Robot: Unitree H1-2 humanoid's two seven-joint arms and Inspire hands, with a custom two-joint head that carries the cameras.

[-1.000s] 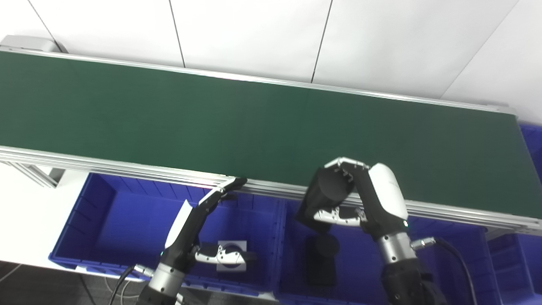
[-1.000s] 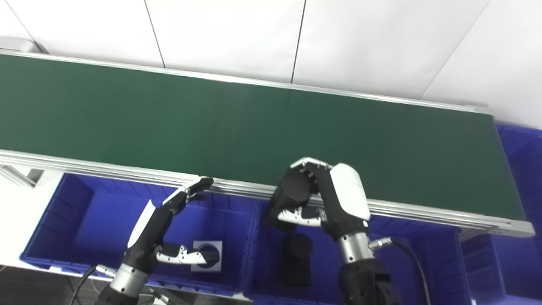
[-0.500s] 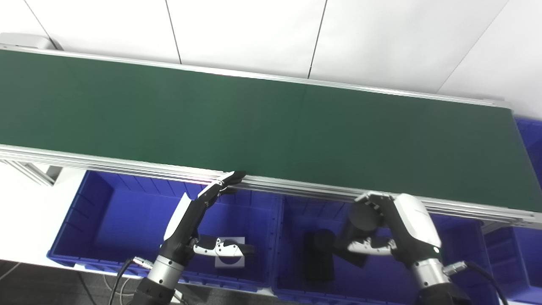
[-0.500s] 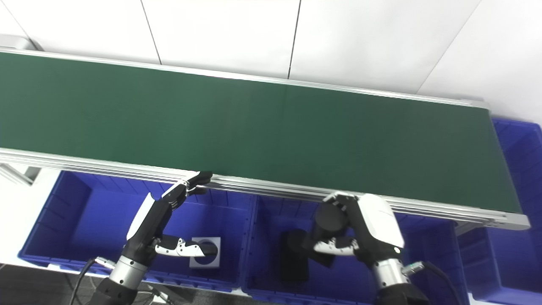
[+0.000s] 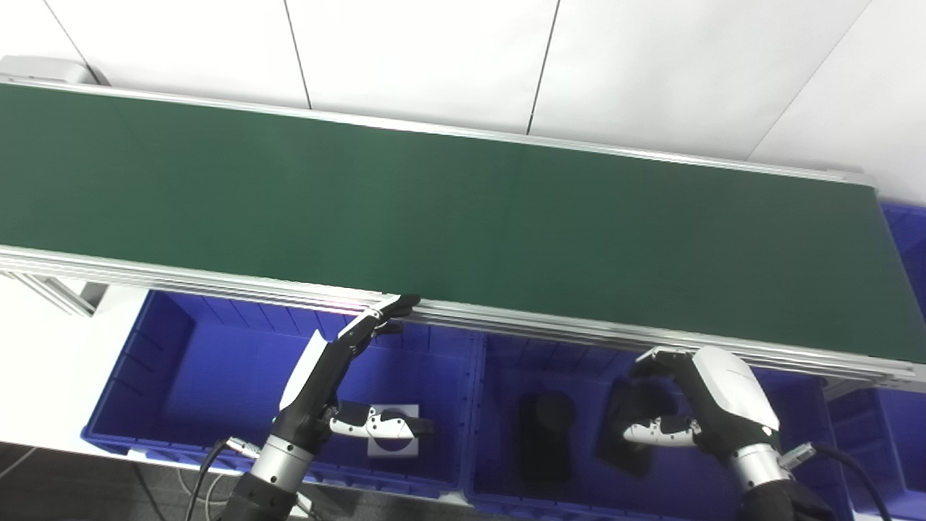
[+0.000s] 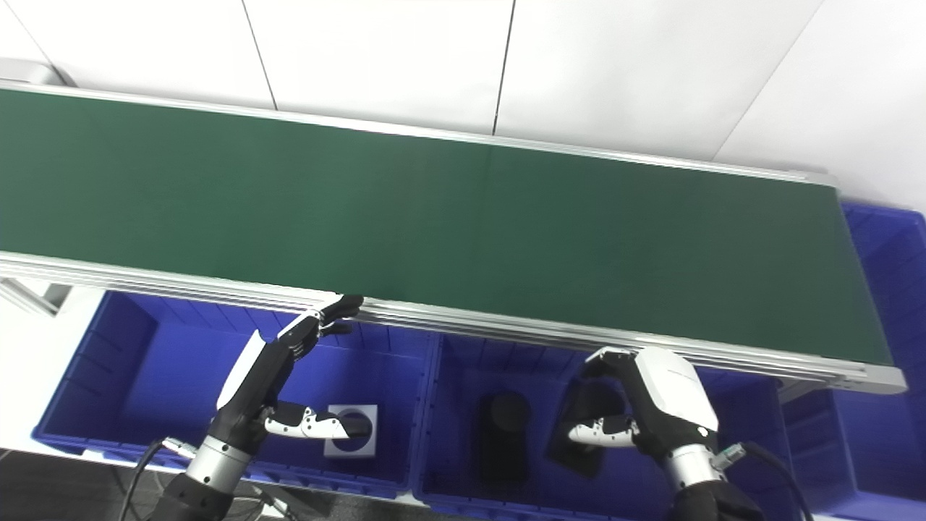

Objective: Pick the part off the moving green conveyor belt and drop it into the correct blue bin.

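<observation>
The green conveyor belt [image 5: 434, 210] runs across the view with nothing on it. My right hand [image 5: 720, 391] is down inside the middle blue bin [image 5: 499, 362], shut on a black part [image 5: 626, 434] held between fingers and thumb, low near the bin floor. A second black part [image 5: 546, 434] lies in that bin to its left. My left hand [image 5: 325, 376] is open over the left blue bin [image 5: 181, 376], its fingers stretched up to the belt's front rail.
A white square part with a dark round centre [image 5: 409, 412] lies in the left bin under my left thumb. A further blue bin [image 6: 890, 246] stands past the belt's right end. The belt's aluminium rail [image 5: 217, 286] overhangs the bins.
My right hand has carried the black part from the belt's front edge down and to the right, deep into the middle bin. The left hand has stayed in place.
</observation>
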